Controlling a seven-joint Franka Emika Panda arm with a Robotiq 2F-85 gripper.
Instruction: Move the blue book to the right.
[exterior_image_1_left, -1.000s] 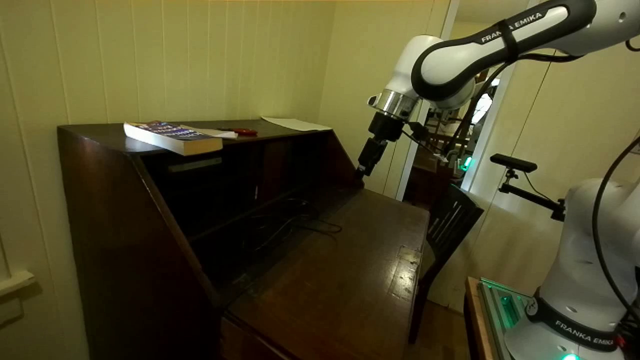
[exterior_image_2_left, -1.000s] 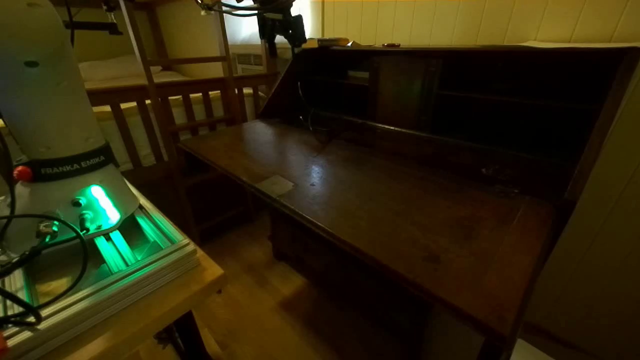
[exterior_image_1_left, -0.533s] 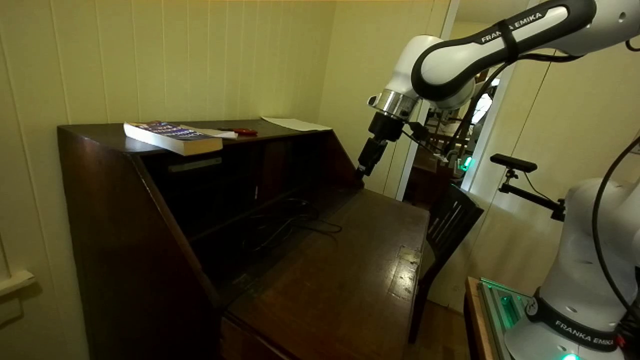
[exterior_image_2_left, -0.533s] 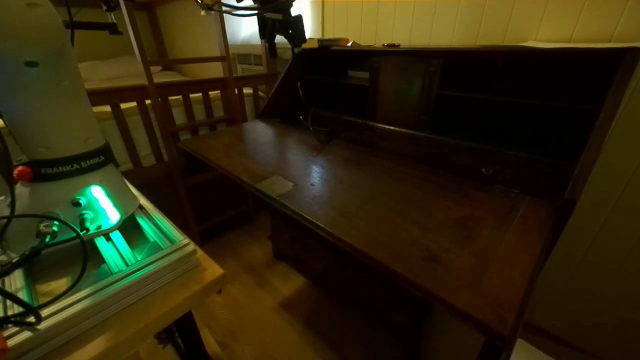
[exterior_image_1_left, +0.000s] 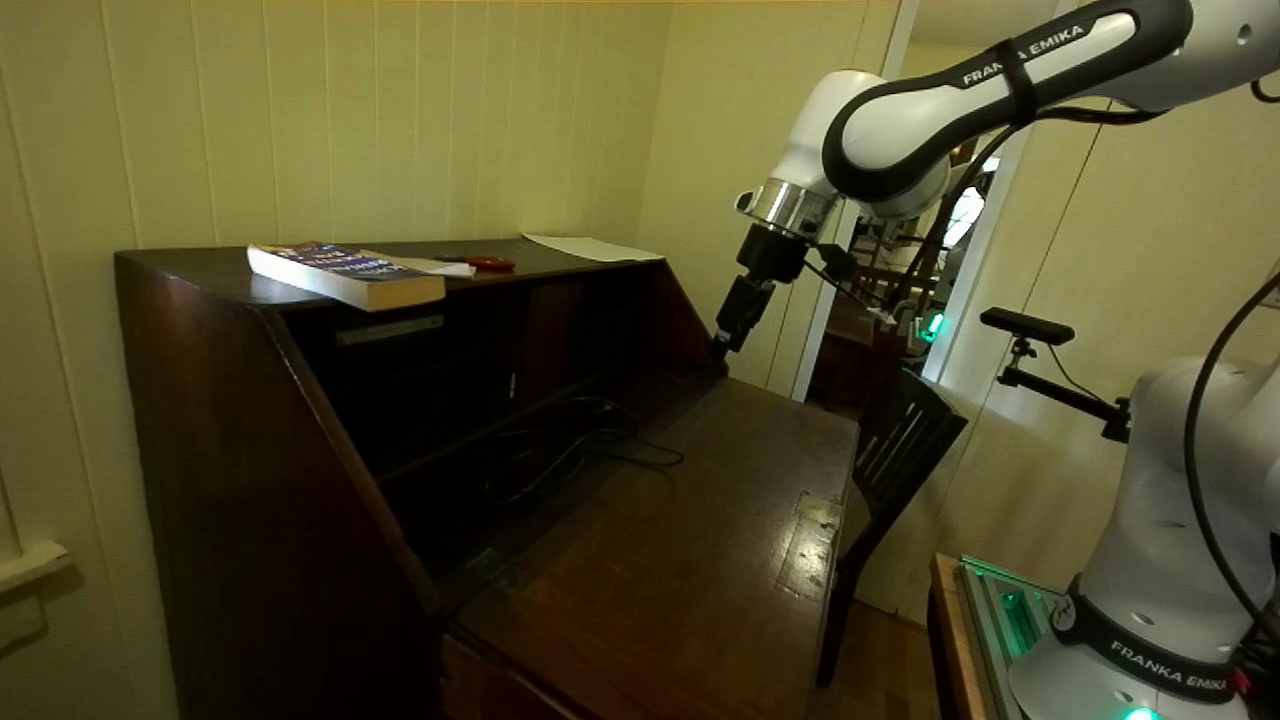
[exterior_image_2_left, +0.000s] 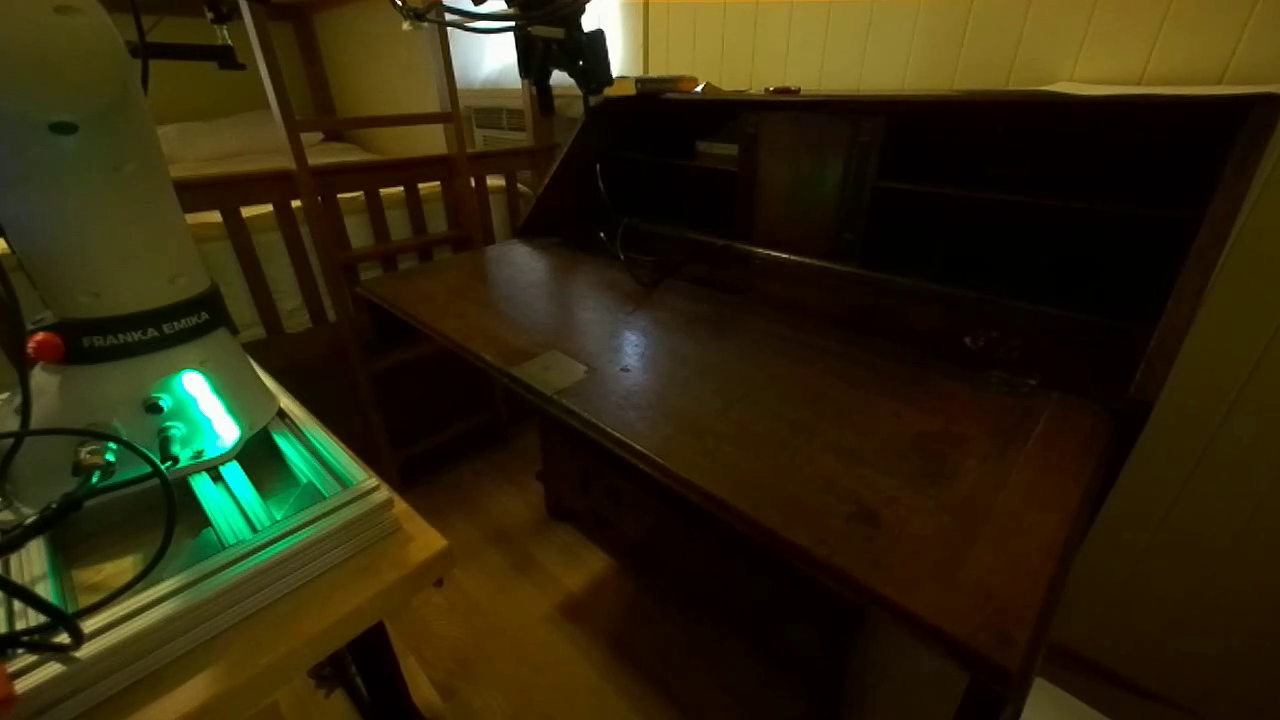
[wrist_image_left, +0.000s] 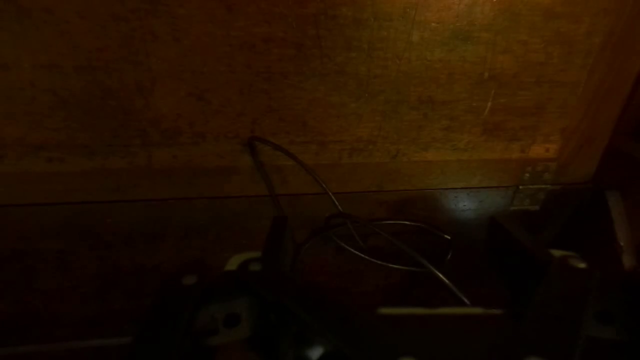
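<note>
I see my gripper (exterior_image_2_left: 569, 98) up high in an exterior view; the book (exterior_image_2_left: 655, 85) lies on top of the brown desk (exterior_image_2_left: 760, 430); a green light (exterior_image_2_left: 208, 410) glows on my robot's base (exterior_image_2_left: 120, 385).

A dark wooden desk (exterior_image_1_left: 700, 480) is standing by a pale panelled wall (exterior_image_1_left: 420, 120). A red object (exterior_image_1_left: 493, 265) and a white sheet (exterior_image_1_left: 595, 248) are lying apart on top; below, a dark cable (wrist_image_left: 342, 214) is looping.
</note>
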